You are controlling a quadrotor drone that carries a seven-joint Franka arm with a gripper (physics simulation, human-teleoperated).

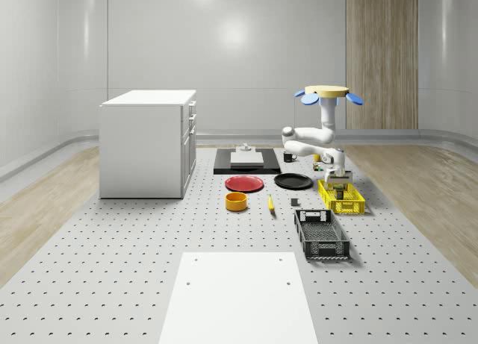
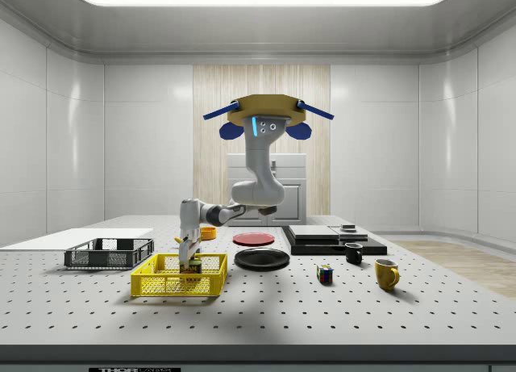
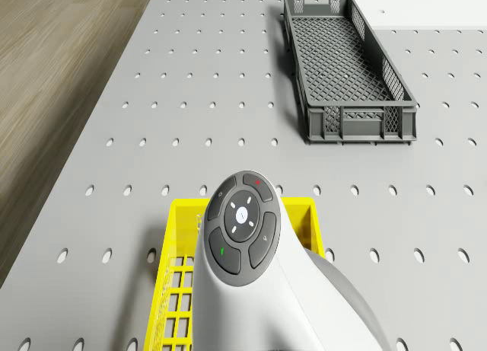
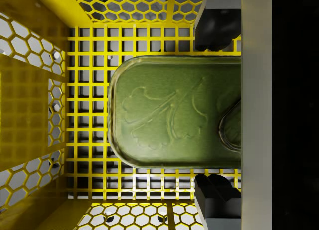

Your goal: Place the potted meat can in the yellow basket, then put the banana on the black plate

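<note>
The potted meat can is cut off on one side by a pale band in the wrist view. In the drone view the arm covers much of the yellow basket (interior hidden). The banana is too small to detail.

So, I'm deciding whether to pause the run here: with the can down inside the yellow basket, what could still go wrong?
The potted meat can sits between the gripper fingers inside the yellow basket; lifting before fully letting go could drag it back out. The fingers are close to the basket's mesh walls, so drift of the arm might snag and shift the basket.
</note>
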